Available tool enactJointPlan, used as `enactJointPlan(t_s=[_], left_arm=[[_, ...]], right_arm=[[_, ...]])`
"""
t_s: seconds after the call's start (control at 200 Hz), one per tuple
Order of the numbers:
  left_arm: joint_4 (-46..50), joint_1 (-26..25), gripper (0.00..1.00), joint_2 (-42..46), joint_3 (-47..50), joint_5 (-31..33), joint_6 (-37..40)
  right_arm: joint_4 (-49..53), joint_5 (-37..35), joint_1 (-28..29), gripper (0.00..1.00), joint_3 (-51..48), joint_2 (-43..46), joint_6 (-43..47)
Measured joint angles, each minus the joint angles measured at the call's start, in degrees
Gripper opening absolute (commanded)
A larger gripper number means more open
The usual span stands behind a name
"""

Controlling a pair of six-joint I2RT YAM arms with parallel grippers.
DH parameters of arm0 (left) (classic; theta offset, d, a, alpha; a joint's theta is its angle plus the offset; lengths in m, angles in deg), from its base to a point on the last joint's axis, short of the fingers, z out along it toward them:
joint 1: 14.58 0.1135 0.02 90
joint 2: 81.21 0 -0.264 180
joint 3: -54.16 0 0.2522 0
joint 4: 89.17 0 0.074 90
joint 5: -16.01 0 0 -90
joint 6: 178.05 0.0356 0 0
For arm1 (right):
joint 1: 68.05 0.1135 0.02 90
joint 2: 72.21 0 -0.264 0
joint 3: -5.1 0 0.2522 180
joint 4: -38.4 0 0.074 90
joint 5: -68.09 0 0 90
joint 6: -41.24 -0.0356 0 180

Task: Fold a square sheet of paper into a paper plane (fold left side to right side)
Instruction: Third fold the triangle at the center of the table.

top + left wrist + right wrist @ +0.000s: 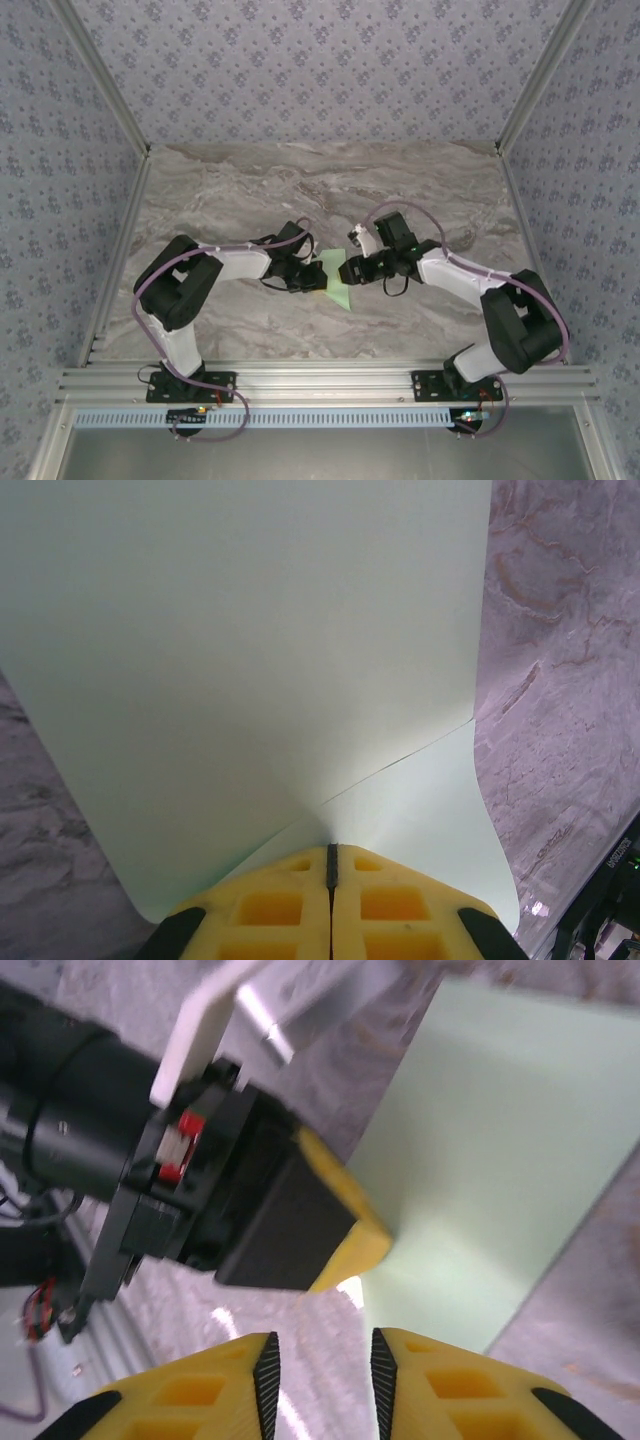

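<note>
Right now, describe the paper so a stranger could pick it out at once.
Start at the grey marble table and go to its middle, where the two arms meet. Between the left gripper and the right gripper sits the sheet of paper, pinched by the left one. It is the single plain, pale mint-green thing against veined stone and black-and-white arms.

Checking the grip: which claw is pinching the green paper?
The left claw, shut on the mint-green paper; the right claw stands open, gripping nothing.

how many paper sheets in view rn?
1: mint-green sheet mid table, edge pinched in left gripper, right gripper open beside it. Another could hide underneath.
</note>
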Motion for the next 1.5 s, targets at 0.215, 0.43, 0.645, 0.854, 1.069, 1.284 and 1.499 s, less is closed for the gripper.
enactJointPlan(t_s=[0.215,0.43,0.645,0.854,1.069,1.284,1.499], left_arm=[[0.0,0.0,0.06,0.0,0.0,0.0,0.1],[-0.1,0.0,0.05,0.0,0.0,0.0,0.1],[0.0,0.0,0.05,0.0,0.0,0.0,0.2],[0.0,0.0,0.05,0.0,0.0,0.0,0.2],[0.0,0.0,0.05,0.0,0.0,0.0,0.2],[0.0,0.0,0.05,0.0,0.0,0.0,0.4],[0.0,0.0,0.05,0.0,0.0,0.0,0.6]], right_arm=[[-0.1,4.1,1.8,0.27,-0.8,-4.6,-2.1],[0.7,4.8,2.8,0.27,-0.7,-9.3,-2.1],[2.2,4.1,3.5,0.27,-0.3,-9.7,-1.5],[4.9,1.5,4.0,0.27,0.6,-10.9,0.2],[6.1,0.1,4.8,0.26,1.0,-11.1,1.0],[7.5,-0.8,4.8,0.21,1.0,-11.1,1.5],[9.2,-1.6,4.8,0.17,0.9,-11.1,1.9]])
